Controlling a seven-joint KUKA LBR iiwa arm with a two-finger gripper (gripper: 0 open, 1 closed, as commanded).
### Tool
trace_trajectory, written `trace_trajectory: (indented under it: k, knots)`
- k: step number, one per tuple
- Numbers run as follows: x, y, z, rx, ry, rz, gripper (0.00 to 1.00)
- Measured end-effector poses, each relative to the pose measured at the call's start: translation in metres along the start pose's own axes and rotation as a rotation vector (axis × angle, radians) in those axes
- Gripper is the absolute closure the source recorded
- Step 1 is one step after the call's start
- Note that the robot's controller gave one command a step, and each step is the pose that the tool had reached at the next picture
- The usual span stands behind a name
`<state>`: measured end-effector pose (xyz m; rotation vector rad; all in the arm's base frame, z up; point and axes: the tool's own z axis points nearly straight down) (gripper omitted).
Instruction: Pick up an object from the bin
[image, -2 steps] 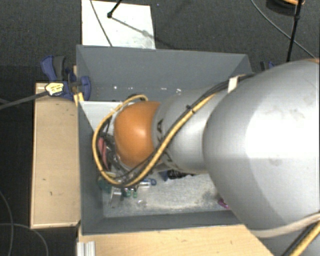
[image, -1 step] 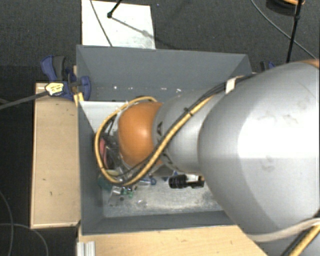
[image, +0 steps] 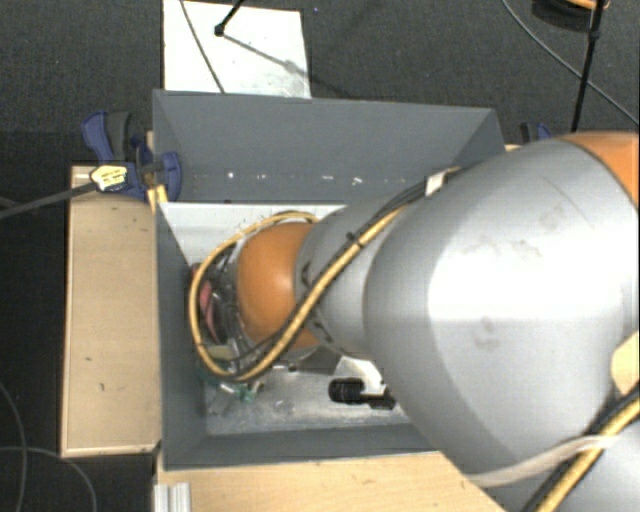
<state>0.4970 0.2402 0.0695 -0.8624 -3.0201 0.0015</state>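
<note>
My hand (image: 231, 378) is low in the bin (image: 320, 150) — open or shut, I can't tell — near a small black thing (image: 350, 391)

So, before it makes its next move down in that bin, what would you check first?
1. Wrist inside the bin: ok. The orange wrist cover hangs low over the bin's left half.
2. Anything already picked: cannot tell. The wrist hides what is under it.
3. Cables: ok. They loop round the wrist and do not seem caught on the rim.
4. Small black thing: ok. It lies on the floor near the front wall, right of the wrist and apart from it.
5. Pinkish thing behind the cable loop: cannot tell what it is.
</note>
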Motion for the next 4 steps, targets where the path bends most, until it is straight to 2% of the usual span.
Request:
trace_trajectory:
  k: [1, 2, 3, 4]
  knots:
    - [0.0, 0.0, 0.0, -0.001, 0.0, 0.002, 0.0]
    - [0.0, 0.0, 0.0, -0.001, 0.0, 0.004, 1.0]
    - [-0.002, 0.001, -0.071, -0.007, -0.004, 0.0, 1.0]
    - [-0.003, 0.002, -0.115, -0.006, -0.003, -0.005, 1.0]
